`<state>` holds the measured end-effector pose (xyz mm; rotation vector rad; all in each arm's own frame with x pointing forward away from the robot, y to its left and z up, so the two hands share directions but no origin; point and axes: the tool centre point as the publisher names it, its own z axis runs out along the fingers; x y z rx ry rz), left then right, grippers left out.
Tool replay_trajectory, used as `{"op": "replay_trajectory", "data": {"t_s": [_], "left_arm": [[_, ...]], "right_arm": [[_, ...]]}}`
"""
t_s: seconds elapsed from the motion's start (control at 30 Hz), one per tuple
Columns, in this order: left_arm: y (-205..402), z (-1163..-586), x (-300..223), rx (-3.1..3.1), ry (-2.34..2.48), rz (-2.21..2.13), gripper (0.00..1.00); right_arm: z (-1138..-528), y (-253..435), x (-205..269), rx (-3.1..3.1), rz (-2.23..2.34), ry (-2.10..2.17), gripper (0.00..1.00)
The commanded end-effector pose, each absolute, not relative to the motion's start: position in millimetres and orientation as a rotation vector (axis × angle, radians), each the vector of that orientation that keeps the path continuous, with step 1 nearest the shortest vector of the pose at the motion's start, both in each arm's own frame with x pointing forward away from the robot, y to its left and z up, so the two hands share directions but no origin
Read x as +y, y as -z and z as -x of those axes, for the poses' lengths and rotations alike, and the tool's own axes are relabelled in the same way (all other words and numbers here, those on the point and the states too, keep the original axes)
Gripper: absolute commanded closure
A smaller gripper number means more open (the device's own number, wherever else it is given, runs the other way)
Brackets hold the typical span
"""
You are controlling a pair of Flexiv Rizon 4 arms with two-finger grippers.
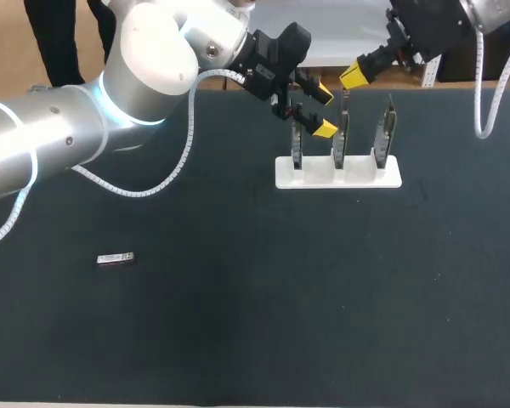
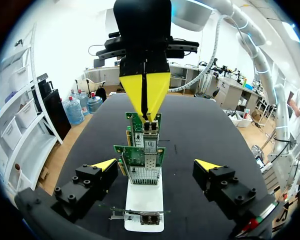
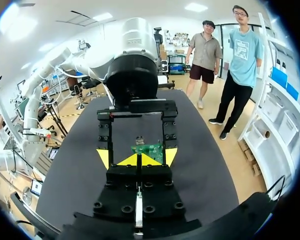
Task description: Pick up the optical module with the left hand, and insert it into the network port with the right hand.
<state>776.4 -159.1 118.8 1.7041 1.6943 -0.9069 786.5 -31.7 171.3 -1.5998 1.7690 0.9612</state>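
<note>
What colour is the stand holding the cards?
White; the stand shows best in the head view.

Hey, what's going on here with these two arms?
Both arms are up by the white stand of upright network cards. The left gripper is open at one end of the row; the right gripper is shut just above the cards. One optical module is at the right gripper's tips, at the middle card; another lies untouched on the table, far from both.

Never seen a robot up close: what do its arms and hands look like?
The left arm and right arm are rounded, silver-white, the left with a glowing pale-blue ring. White coiled cables trail alongside. The left hand and right hand are black with yellow tips.
</note>
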Motion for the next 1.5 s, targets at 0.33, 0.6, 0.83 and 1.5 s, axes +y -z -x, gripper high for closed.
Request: {"op": "replay_trajectory", "data": {"t_s": [0.33, 0.6, 0.83, 1.5], "left_arm": [[-120, -774, -159, 1.7, 0.9, -1.7, 0.0], [-120, -774, -159, 1.7, 0.9, -1.7, 0.0], [-120, -774, -159, 1.7, 0.9, -1.7, 0.0], [-120, -774, -159, 1.7, 0.9, -1.7, 0.0]], "right_arm": [[-788, -153, -30, 1.818, 1.606, -0.978, 1.0], [-787, -143, -29, 1.844, 1.617, -0.991, 1.0], [-788, -139, -32, 1.857, 1.614, -0.995, 1.0], [-788, -135, -29, 1.859, 1.595, -1.021, 1.0]]}}
